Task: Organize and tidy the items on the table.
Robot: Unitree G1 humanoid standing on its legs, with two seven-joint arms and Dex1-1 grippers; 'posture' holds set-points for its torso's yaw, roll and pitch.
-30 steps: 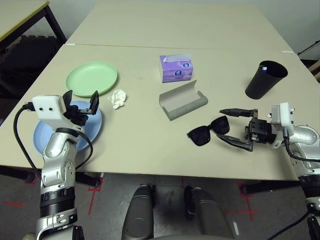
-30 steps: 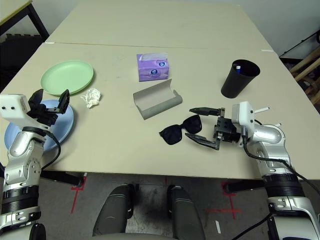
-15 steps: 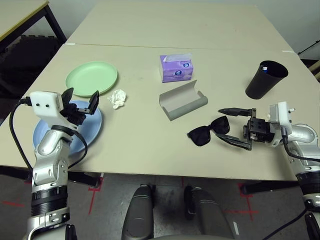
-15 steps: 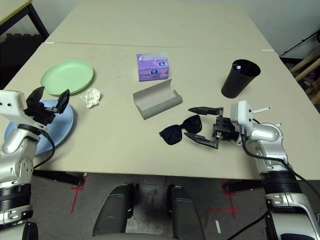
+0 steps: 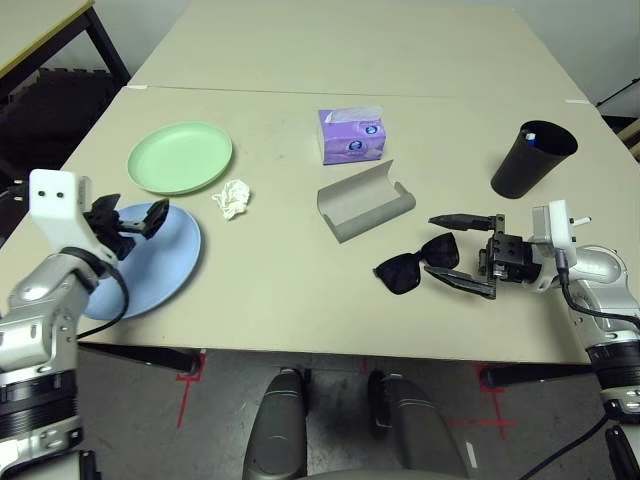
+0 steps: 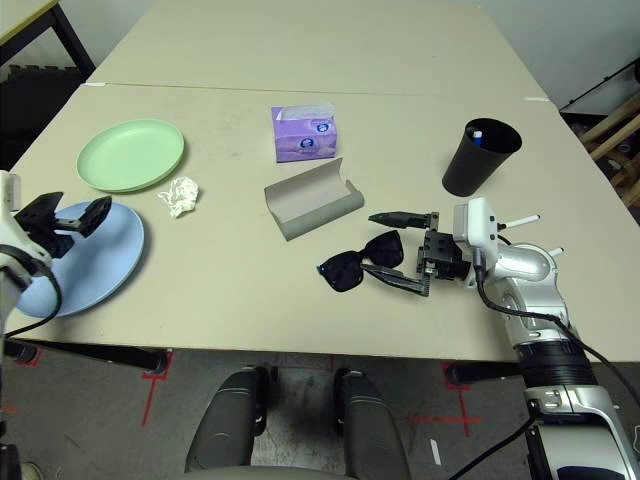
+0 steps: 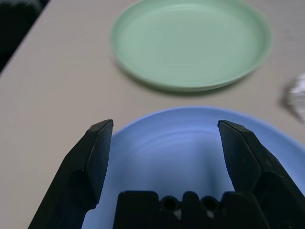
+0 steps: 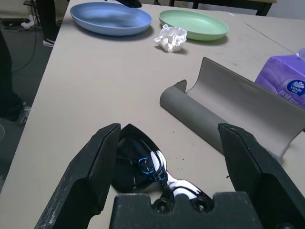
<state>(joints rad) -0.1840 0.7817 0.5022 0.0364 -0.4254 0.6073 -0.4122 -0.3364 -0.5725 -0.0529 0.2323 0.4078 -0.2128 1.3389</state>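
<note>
Sunglasses (image 5: 415, 268): lower right of frame on surface (image 5: 300, 290), framed by released right gripper (image 5: 470, 255) for likely pickup. Blue plate (image 5: 150, 265): lower left, beneath released left gripper (image 5: 130, 222), ungrasped

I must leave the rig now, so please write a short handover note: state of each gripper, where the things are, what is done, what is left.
Left gripper: open, empty, over the round light blue plate.
Right gripper: open, empty, one finger on each side of the black sunglasses; no grip yet.
Round pale green plate lies beside the blue one; crumpled white tissue wad next to them.
Open grey oblong glasses case is mid-table, empty.
Tall black cup holds a white pen.
Done: pen in cup.
Left: sunglasses into case, plates stacked, tissue cleared.
</note>
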